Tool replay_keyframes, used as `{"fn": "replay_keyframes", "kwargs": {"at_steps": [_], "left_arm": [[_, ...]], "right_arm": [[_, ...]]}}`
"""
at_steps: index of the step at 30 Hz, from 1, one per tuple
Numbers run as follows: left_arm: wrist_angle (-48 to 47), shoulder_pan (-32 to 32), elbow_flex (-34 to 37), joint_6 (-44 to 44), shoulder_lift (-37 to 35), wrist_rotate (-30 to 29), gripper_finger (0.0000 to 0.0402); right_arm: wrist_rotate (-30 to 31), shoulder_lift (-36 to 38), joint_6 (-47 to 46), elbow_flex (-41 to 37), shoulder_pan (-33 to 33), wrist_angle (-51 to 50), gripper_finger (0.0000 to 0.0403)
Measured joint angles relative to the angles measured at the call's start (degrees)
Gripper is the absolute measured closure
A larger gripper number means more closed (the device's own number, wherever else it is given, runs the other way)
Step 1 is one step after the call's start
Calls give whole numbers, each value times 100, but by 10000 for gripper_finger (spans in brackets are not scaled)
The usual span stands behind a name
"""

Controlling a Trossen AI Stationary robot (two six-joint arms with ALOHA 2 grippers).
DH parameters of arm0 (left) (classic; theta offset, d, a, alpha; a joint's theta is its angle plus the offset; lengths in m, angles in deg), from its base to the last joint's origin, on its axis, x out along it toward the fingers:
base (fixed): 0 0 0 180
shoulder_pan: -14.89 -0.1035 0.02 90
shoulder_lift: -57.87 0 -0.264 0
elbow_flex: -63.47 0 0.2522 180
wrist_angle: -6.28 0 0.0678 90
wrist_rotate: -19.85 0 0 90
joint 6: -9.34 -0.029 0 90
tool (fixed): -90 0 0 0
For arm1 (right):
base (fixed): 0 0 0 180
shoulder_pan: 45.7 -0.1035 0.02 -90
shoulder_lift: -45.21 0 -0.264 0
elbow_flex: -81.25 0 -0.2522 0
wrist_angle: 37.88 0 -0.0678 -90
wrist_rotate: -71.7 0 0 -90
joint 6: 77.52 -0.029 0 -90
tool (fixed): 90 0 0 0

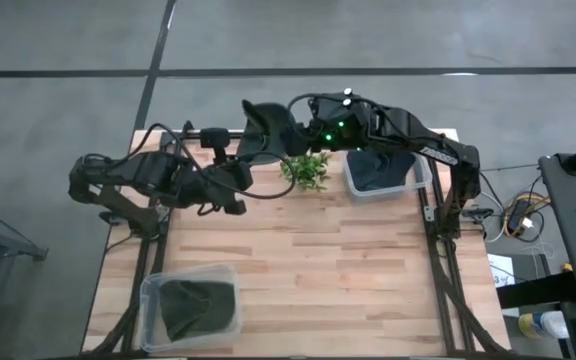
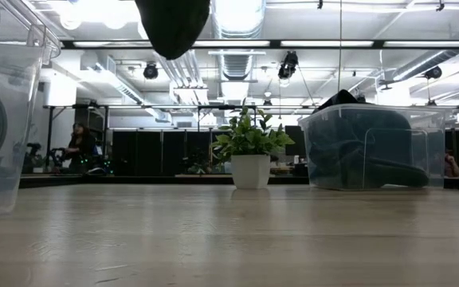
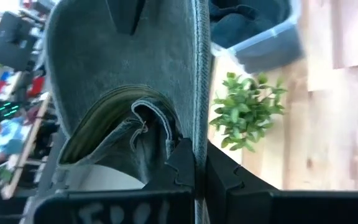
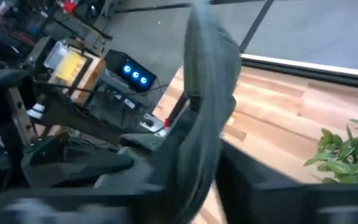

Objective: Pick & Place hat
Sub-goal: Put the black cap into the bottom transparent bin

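A dark grey-green hat (image 1: 264,128) is held up in the air over the table's far side, between both arms; in the low view only its lower end (image 2: 172,24) shows, hanging from above. My left gripper (image 1: 243,150) comes from the table's left and is shut on the hat (image 3: 129,93). My right gripper (image 1: 293,128) reaches over from the right and is closing on the hat (image 4: 211,93). My left gripper (image 3: 196,171) pinches the hat's brim edge (image 3: 197,124) between its two fingers, edge-on. The hat is clear of the table and stretches away from the fingers. My right gripper (image 4: 207,177) has a fold of the hat's cloth (image 4: 201,149) between its fingers. The view is blurred and the hat's part cannot be told.
A clear bin (image 1: 420,178) with dark hats stands at the far right. A small potted plant (image 1: 308,168) stands beside it, under the arms. Another clear bin (image 1: 153,300), holding one hat, sits at the near left corner. Bare wood lies between them.
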Motion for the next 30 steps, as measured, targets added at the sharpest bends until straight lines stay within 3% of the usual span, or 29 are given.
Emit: {"fn": "replay_keyframes", "kwargs": {"at_steps": [2,5,11,14,19,30], "left_arm": [[-14,0,2,-12,0,281,395],[4,0,-6,103,0,478,393],[37,0,-248,480,-7,718,350],[-79,-2,-618,698,-9,1039,332],[-533,-13,-1372,1267,-28,1020,299],[-913,-94,-2838,1485,-26,1189,227]], "right_arm": [[-14,-13,139,-26,-4,-1,362],[-18,-13,202,-44,-9,13,385],[-33,11,548,77,-8,-135,391],[12,64,704,81,-1,-209,392],[40,74,930,74,7,-273,393],[-692,-4,1962,74,-316,-478,394]]}}
